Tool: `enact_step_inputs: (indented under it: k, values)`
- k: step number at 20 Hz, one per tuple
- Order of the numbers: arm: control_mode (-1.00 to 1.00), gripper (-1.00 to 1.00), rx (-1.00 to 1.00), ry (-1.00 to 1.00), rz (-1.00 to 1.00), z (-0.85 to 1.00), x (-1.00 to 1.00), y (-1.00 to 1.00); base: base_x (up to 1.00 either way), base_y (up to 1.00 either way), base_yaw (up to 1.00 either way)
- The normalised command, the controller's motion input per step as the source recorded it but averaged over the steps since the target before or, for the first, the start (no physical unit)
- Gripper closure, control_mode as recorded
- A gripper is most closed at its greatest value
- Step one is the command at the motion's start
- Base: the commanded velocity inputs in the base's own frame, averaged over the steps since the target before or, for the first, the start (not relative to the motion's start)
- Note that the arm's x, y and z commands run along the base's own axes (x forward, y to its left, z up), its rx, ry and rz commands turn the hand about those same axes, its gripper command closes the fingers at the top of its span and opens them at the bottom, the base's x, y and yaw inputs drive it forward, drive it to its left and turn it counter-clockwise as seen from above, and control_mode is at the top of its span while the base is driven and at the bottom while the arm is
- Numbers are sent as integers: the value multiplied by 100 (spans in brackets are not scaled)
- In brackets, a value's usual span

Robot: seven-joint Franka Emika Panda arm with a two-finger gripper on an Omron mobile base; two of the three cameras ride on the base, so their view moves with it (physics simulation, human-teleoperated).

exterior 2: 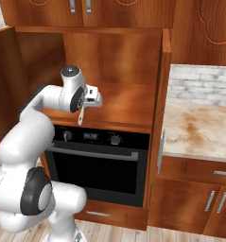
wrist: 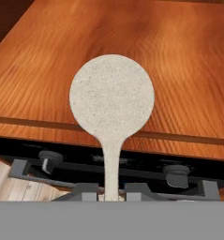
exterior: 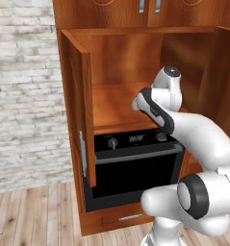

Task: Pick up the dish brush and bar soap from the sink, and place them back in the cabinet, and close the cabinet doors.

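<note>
My gripper [wrist: 111, 194] is shut on the thin pale handle of the dish brush [wrist: 111, 96]. Its round cream head points ahead over the front edge of the cabinet shelf [wrist: 169, 56]. From the right base view the gripper [exterior 2: 89, 101] hovers just in front of the open cabinet [exterior 2: 126, 101], with the dish brush [exterior 2: 81, 116] hanging from it. Both cabinet doors stand open: the left door [exterior: 80, 105] and the right door [exterior: 224, 81]. The shelf [exterior: 111, 108] is bare wood. The bar soap and the sink are out of view.
A black built-in oven [exterior: 135, 166] with knobs and a bar handle sits directly under the shelf. A tan marble counter [exterior 2: 199, 130] lies to the right, beyond the edge-on right door [exterior 2: 164, 90]. A white brick wall [exterior: 20, 96] stands on the left, above a wooden floor.
</note>
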Motion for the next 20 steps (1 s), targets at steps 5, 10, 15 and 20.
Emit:
enact_step_inputs:
  k: [5, 10, 15, 20]
  values:
    - [-100, 100, 0, 7, 0, 0, 53, 0, 0, 0, 0]
    - [-100, 100, 0, 5, 0, -4, 53, 1, 0, 0, 0]
    - [-100, 100, 0, 4, 0, -14, 56, 1, 0, 0, 0]
    - [-100, 100, 0, 0, 0, -33, 50, 0, 0, 0, 0]
